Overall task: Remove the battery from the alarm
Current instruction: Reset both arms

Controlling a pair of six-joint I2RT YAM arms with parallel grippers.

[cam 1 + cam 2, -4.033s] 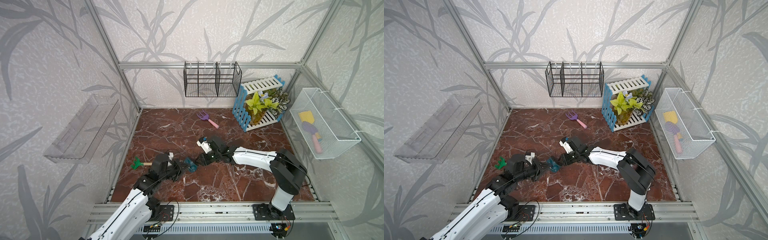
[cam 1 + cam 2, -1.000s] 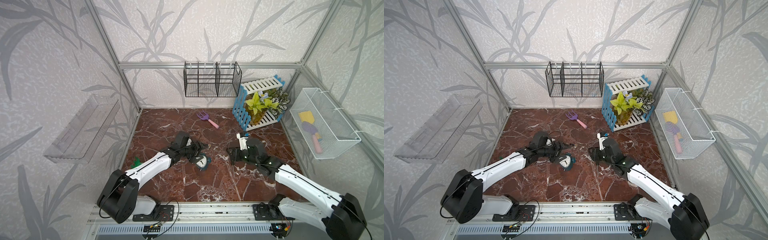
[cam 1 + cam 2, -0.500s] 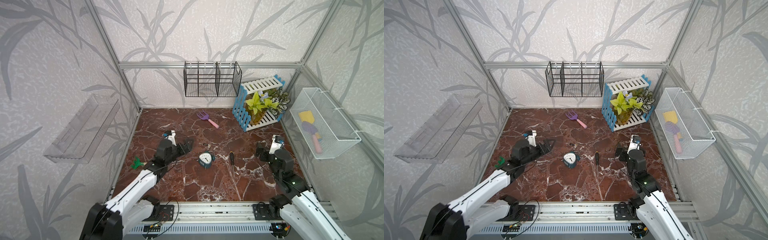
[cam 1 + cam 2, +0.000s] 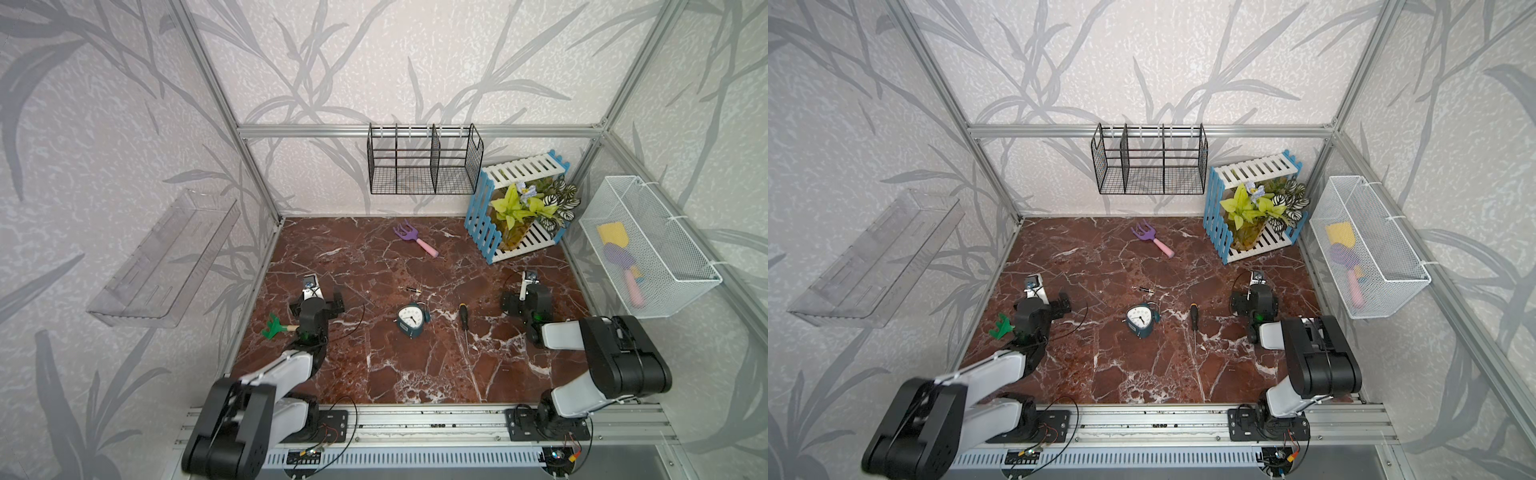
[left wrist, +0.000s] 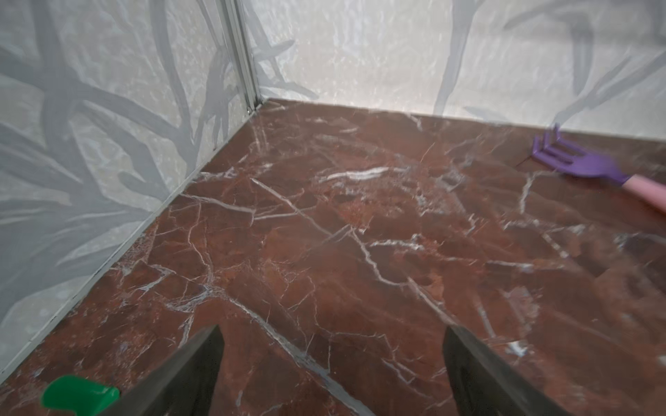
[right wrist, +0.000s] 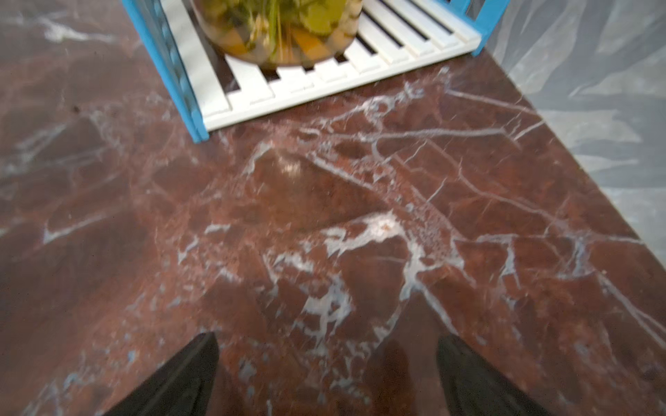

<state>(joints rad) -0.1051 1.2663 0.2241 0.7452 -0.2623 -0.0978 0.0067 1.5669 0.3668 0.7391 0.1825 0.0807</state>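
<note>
Hanging wide and empty, left hand (image 5: 331, 338) and right hand (image 6: 328, 342) flank the battery (image 4: 412, 289), loose on the table (image 4: 374, 374) well apart from both, near the alarm (image 4: 411, 320); any nudge could roll it away.

Bright even light, soft shadows, sharp top views, right wrist view motion-blurred

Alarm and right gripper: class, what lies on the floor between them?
The screwdriver lies between the alarm and the right gripper, touching neither; both top views show it.
</note>
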